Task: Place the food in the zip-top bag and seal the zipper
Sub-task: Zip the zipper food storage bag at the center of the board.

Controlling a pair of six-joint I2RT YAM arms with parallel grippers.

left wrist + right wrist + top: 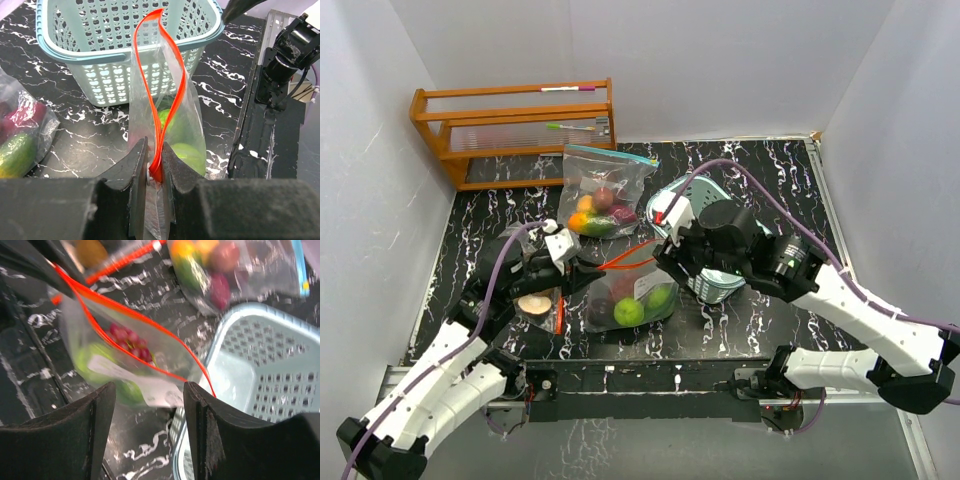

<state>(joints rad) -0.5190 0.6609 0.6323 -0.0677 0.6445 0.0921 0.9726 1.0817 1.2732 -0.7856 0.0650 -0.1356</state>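
Observation:
A clear zip-top bag with an orange zipper lies at the table's near middle. It holds food: green fruit and red grapes. The bag's mouth gapes open along most of its length. My left gripper is shut on the zipper's near end; from above, the left gripper sits at the bag's left corner. My right gripper is open and hangs above the bag's other end beside the basket, with nothing between its fingers; in the top view the right gripper is there too.
A teal lattice basket stands right of the bag, partly under the right arm. A second bag with a blue zipper, filled with colourful fruit, lies behind. A wooden rack stands at the back left. A beige round piece lies under the left arm.

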